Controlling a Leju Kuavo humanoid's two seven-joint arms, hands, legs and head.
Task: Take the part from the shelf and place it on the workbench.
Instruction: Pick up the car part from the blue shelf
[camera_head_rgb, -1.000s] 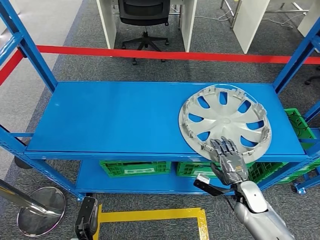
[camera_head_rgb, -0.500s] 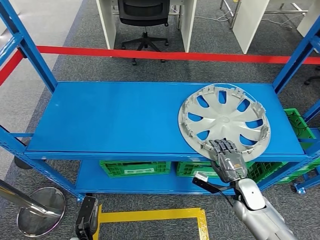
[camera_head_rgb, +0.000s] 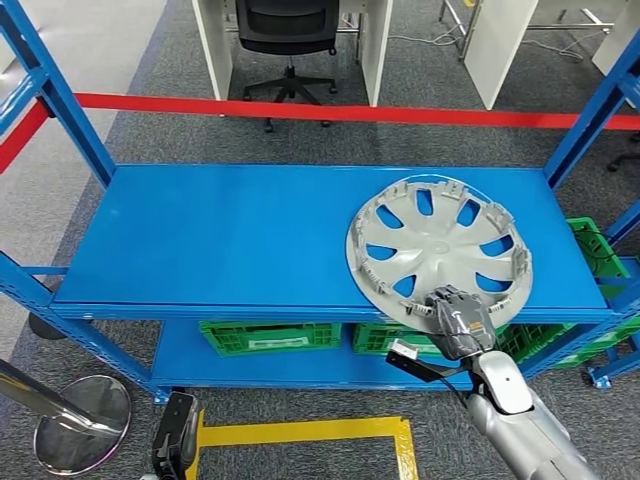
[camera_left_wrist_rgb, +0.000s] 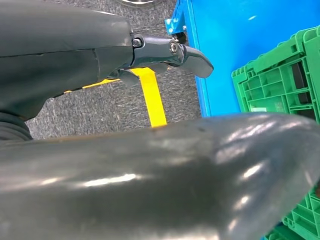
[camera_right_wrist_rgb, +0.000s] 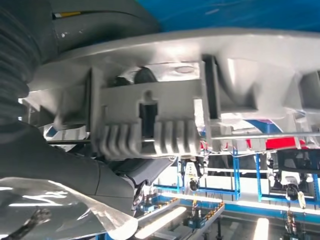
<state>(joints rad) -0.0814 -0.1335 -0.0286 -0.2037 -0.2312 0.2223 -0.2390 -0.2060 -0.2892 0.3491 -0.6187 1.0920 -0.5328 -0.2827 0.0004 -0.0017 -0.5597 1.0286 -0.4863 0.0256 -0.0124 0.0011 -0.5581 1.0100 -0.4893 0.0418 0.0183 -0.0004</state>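
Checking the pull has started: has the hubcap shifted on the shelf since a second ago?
Yes. The hubcap has slid left and toward the shelf's front edge, its near rim now overhanging, gripped by the right hand.

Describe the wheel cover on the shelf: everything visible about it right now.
The wheel cover is a round, silver-grey, plastic-looking disc with curved spokes, blue shelf showing through its openings, and small clips around its rim. It lies at the right end of the blue shelf, its near edge overhanging the front. The right hand grips that near rim.
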